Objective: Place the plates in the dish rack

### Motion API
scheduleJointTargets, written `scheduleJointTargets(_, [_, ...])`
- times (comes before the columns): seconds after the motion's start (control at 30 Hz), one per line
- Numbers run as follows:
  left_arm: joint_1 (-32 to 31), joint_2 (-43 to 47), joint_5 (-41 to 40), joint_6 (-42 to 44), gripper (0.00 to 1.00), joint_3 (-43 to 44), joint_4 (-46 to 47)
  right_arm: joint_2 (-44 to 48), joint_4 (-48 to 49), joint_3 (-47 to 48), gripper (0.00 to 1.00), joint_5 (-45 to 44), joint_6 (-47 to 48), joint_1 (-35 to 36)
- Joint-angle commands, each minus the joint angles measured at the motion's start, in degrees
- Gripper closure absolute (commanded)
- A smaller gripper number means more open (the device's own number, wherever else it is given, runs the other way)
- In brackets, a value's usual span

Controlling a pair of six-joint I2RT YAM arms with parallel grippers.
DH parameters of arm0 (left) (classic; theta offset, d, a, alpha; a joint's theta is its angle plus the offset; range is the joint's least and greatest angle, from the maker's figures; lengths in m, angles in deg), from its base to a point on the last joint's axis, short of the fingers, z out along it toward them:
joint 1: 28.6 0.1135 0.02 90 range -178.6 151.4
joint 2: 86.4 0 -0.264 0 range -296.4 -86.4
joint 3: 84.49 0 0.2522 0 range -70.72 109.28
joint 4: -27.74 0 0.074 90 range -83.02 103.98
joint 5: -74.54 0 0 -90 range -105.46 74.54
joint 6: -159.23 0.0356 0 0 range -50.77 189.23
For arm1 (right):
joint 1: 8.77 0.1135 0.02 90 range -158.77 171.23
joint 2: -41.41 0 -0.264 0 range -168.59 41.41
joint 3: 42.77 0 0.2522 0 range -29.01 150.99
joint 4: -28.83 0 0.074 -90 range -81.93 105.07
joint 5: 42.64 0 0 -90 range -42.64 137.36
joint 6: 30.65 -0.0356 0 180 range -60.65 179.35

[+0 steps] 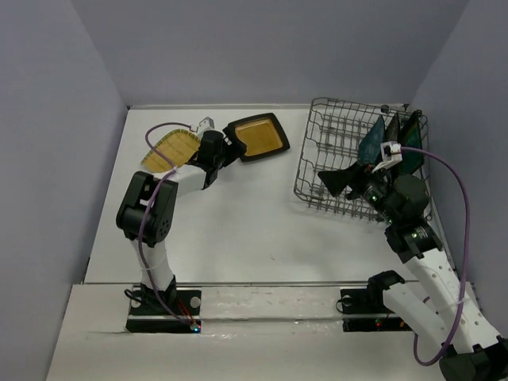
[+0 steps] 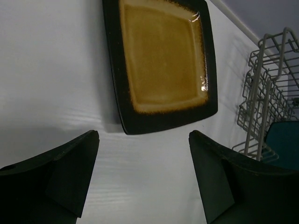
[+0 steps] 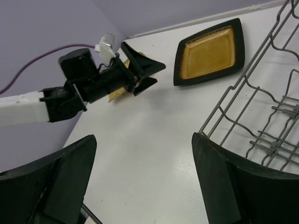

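Amber dark-rimmed plate [image 2: 163, 60] flat on white table [image 2: 46, 70], just ahead of left gripper [image 2: 142, 140], jaws wide apart, empty, right gripper [image 3: 145, 144] likewise spread, holding nothing, beside dish rack [image 1: 333, 139], teal plates [image 1: 373, 145] inside.

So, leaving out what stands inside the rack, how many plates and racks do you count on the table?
Plates: 2, the amber plate and the yellow plate
Rack: 1
Total: 3
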Motion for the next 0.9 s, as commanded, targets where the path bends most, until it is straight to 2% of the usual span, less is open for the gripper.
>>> scheduleJointTargets(0.0, [1.32,-8.90,-1.91,2.30,0.13,8.61,2.98,1.64,4.59,-0.87,0.12,3.33,-0.58,0.37])
scheduleJointTargets(0.37, [2.91,-21.58,0.90,0.90,0.13,19.52,1.83,1.47,6.52,-2.63,0.13,4.65,-0.58,0.37])
scheduleJointTargets(0.53, [2.99,-24.56,1.34,-2.17,0.19,20.67,4.55,0.42,7.40,-3.42,0.14,3.95,-0.32,0.37])
scheduleJointTargets(0.63, [3.34,-25.53,2.39,-4.46,0.29,20.32,7.54,-0.37,7.67,-3.34,0.15,4.03,-0.14,0.37])
scheduleJointTargets(0.67, [3.43,-25.71,4.13,-4.90,0.35,19.97,8.24,-0.81,8.01,-3.34,0.15,4.12,-0.05,0.37])
scheduleJointTargets(0.77, [3.52,-26.94,5.11,-6.48,0.40,20.49,9.91,-2.12,8.63,-2.99,0.15,4.56,-0.23,0.37])
scheduleJointTargets(0.83, [3.70,-27.99,6.17,-7.27,0.56,20.76,10.88,-2.48,8.98,-2.81,0.15,4.65,-0.49,0.37])
scheduleJointTargets(0.87, [3.96,-28.08,6.87,-8.06,0.73,20.58,11.41,-2.83,9.25,-2.72,0.15,4.73,-0.58,0.37])
